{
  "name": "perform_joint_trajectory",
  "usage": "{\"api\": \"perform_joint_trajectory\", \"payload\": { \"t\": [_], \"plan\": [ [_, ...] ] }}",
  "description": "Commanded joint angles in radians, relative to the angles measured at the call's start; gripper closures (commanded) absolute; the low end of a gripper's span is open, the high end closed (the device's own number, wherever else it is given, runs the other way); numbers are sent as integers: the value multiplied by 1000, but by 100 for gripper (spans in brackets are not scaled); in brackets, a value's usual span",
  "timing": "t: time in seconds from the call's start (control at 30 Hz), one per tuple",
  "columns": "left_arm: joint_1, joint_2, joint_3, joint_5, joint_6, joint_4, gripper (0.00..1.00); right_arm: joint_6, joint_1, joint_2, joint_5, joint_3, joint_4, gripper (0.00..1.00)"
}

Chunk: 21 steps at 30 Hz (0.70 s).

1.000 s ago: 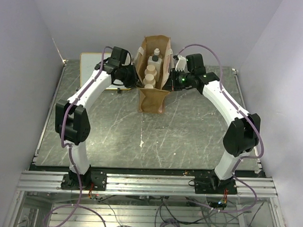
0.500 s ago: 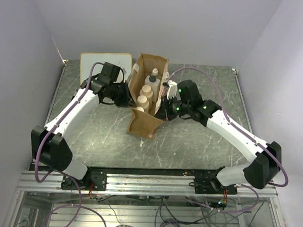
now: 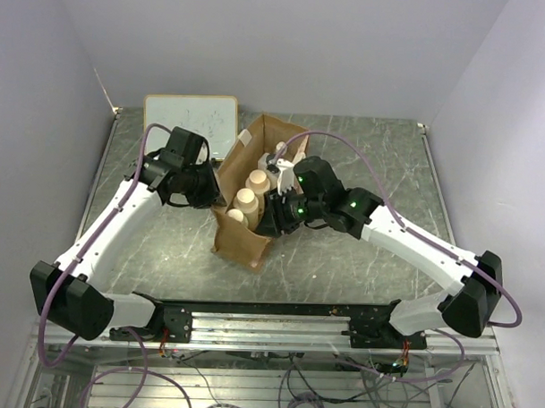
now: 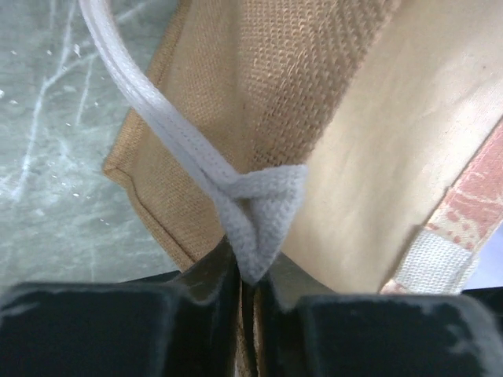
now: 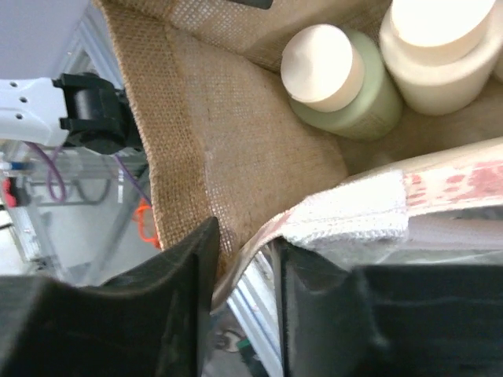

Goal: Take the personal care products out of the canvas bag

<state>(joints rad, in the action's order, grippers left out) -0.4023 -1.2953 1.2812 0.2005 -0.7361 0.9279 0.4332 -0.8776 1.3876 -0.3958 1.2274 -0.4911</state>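
The canvas bag (image 3: 243,241) stands open-topped in the middle of the table, turned slightly. Three beige round-capped bottles (image 3: 247,200) stand in a row inside it, and a white bottle (image 3: 277,158) shows partly behind them. My left gripper (image 3: 215,195) is at the bag's left side, shut on the cream strap handle (image 4: 251,200) beside the tan wall (image 4: 314,71). My right gripper (image 3: 270,220) is at the bag's right side, its jaws opening around the pinkish rim (image 5: 369,206). The right wrist view looks down on two cream-capped bottles (image 5: 322,67) inside. The amber bottle is not visible.
A framed whiteboard (image 3: 190,121) lies at the back left of the grey marbled table (image 3: 364,153). Purple walls close in on the back and sides. An aluminium rail (image 3: 268,329) with the arm bases runs along the near edge.
Both arms have drawn the bag from the back centre toward the front and a little left, turning it. Both grippers stay at its sides.
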Motion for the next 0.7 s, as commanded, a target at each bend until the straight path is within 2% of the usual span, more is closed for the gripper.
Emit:
{"api": "perform_joint_trajectory", "payload": {
  "t": [0.0, 0.07, 0.1, 0.17, 0.23, 0.33, 0.47, 0.67],
  "plan": [
    [0, 12, 58, -56, 21, -3, 70, -35, 9, -21, 114, 101, -136, 59],
    [0, -6, 87, -53, 32, 13, 51, -60, 38, -28, 161, 130, -189, 47],
    [1, -11, 94, -57, 37, 18, 44, -70, 58, -34, 173, 131, -200, 40],
    [0, -7, 109, -78, 33, 38, 35, -84, 116, -45, 161, 128, -207, 27],
    [0, 14, 114, -75, 28, 37, 29, -82, 194, -41, 100, 133, -208, 18],
    [1, 46, 110, -63, 16, 20, 18, -79, 267, -7, 21, 160, -204, 10],
    [0, 60, 98, -30, -8, 57, 17, -92, 269, 62, -41, 221, -203, 8],
    [2, 128, -34, 35, -67, 1, 16, -102, 267, 108, -113, 221, -179, 6]
  ]
}}
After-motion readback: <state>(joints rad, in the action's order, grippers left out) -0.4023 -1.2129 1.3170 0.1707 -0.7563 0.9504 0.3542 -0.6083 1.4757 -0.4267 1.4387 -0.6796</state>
